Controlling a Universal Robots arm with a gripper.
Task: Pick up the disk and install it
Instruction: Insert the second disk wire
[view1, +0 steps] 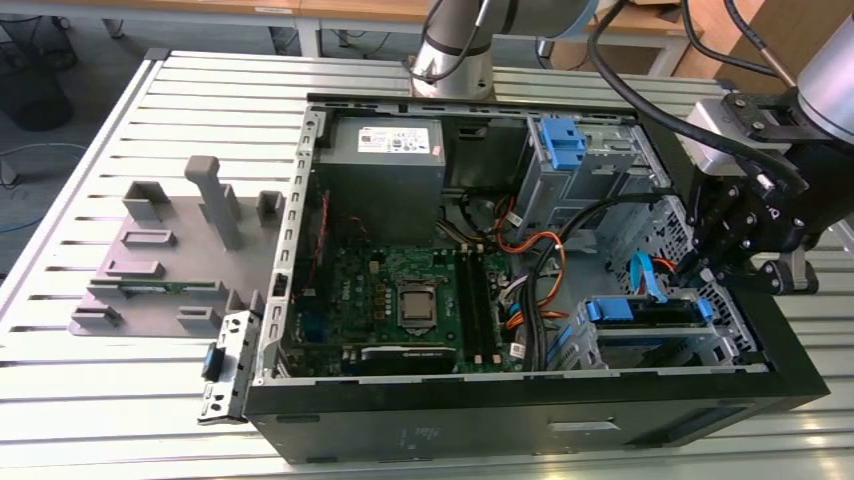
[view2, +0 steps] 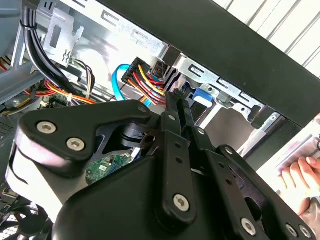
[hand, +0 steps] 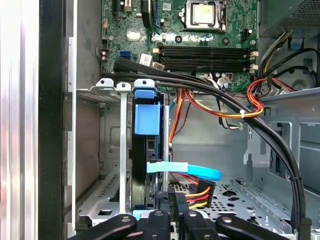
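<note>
1. Slatted metal table (view1: 120, 110): I see it carrying an open computer case (view1: 534, 410) and, just beside the case on the exterior view's left, a grey plastic stand (view1: 174, 260) with upright posts.
2. Computer case: its black rim bounds the interior on the exterior view's near and right sides. The motherboard (view1: 400, 300) lies on its floor, and a grey power-supply box (view1: 380, 160) with a white sticker, whose print I cannot read, fills the far corner.
3. Drive cage (hand: 107, 150): in the first wrist view the disk (hand: 147, 150) stands on edge between the cage's metal rails, blue carrier tab (hand: 148, 117) uppermost. Black cable bundles and orange wires cross the narrow room beside it.
4. Gripper (view1: 741, 260): it hangs over the case's right rim in the exterior view, its fingertips beside the cage. Its fingers are nearly shut, but I cannot tell whether it has hold of anything.
5. A person's fingers (view2: 300, 175) show outside the case rim in the second wrist view.
</note>
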